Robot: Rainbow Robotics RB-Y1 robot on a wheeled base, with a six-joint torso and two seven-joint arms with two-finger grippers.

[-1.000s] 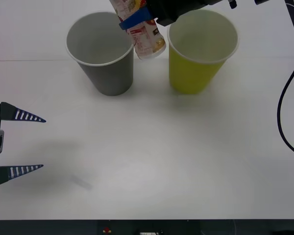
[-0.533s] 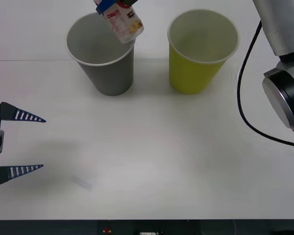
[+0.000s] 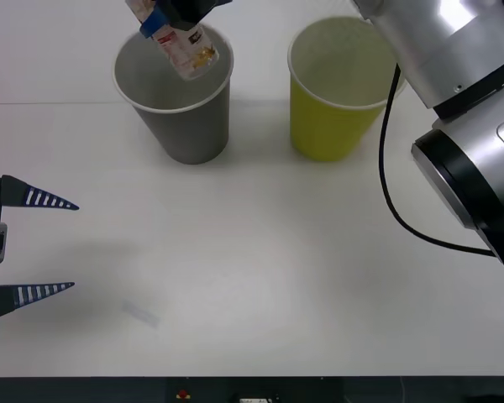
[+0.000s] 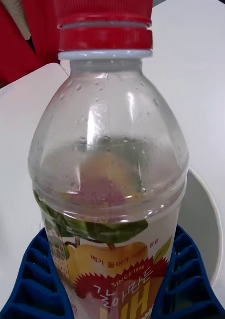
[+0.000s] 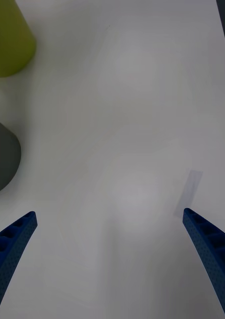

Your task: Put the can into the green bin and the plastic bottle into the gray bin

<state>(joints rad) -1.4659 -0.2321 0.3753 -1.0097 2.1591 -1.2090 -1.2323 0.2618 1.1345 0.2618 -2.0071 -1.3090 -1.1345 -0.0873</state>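
Plastic bottle (image 3: 185, 49) (tilted) hangs above gray bin (image 3: 175, 94) — clamped.

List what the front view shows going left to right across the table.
Left claw, open at the near left edge → gray bin, with the plastic bottle held over its mouth → green bin → right arm.

Between my right claw's (image 4: 112, 299) fingers, the plastic bottle (image 4: 110, 169) carries a label reading "SINCE 1996" above large white Korean lettering; the smaller Korean line is unreadable.

A robot test bench: bare white table (image 3: 260, 252), cabled arm (image 3: 454, 75).
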